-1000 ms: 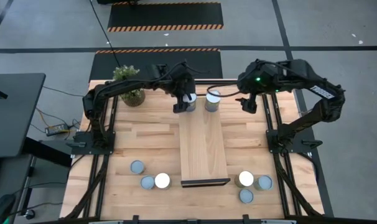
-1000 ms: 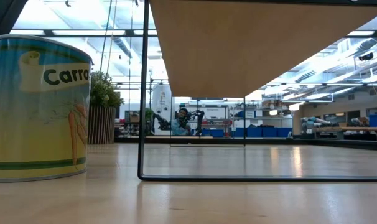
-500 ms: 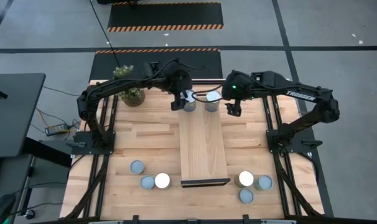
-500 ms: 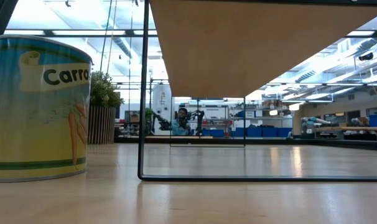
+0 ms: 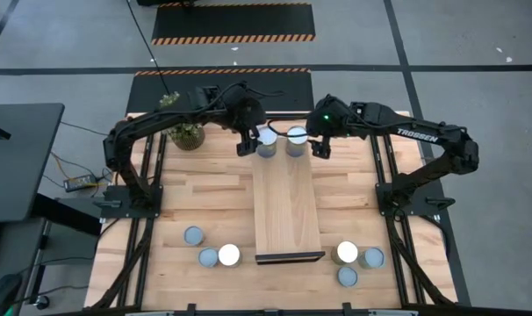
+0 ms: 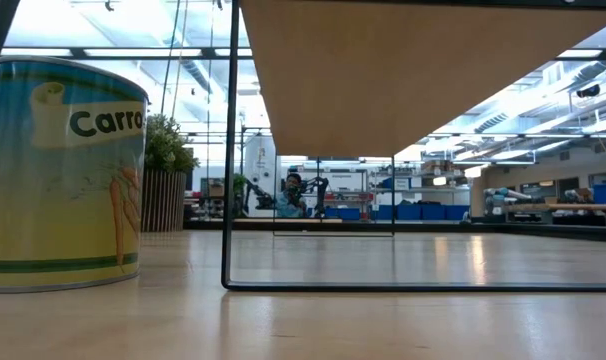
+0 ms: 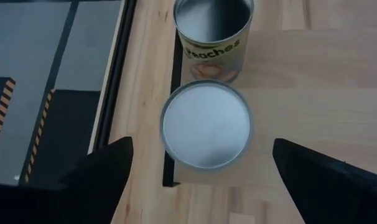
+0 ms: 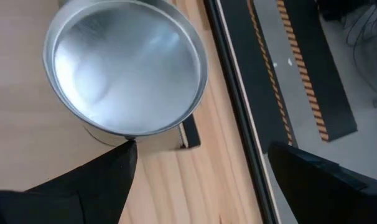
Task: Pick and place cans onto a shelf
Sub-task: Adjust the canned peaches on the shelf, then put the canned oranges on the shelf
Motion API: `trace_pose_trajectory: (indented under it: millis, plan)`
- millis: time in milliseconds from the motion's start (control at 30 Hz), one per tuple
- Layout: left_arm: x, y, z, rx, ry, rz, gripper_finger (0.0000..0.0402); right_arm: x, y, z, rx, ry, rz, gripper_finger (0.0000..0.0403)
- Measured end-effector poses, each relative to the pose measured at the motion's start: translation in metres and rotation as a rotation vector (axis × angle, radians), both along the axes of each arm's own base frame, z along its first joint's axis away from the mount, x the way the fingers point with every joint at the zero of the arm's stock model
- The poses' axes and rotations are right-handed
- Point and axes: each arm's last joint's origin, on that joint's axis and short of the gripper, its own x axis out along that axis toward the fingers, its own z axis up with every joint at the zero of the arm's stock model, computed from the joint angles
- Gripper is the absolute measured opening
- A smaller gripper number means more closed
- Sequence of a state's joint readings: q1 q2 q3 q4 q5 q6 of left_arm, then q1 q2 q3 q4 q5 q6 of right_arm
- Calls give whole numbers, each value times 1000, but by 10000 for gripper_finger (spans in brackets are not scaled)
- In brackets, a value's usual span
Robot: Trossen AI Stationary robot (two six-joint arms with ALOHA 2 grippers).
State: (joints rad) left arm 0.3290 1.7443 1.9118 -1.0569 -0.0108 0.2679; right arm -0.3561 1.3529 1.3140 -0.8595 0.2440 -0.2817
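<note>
Two cans (image 5: 267, 145) (image 5: 295, 143) are set side by side at the far end of the shelf (image 5: 286, 206). The left claw (image 5: 246, 140) is held wide beside the left can; the right claw (image 5: 319, 146) is held wide just right of the other. Six cans (image 5: 219, 254) are left on the bench (image 5: 204, 193) near the front.

Overhead camera looks straight down; both wrist cameras closely share the shelf (image 5: 287, 204).
</note>
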Motion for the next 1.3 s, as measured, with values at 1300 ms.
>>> trace_pose_trajectory:
  millis: [1300]
  plan:
    - [-97,-102,-41,-224,13,19,386,-47,131,-3,457,140,127,368]
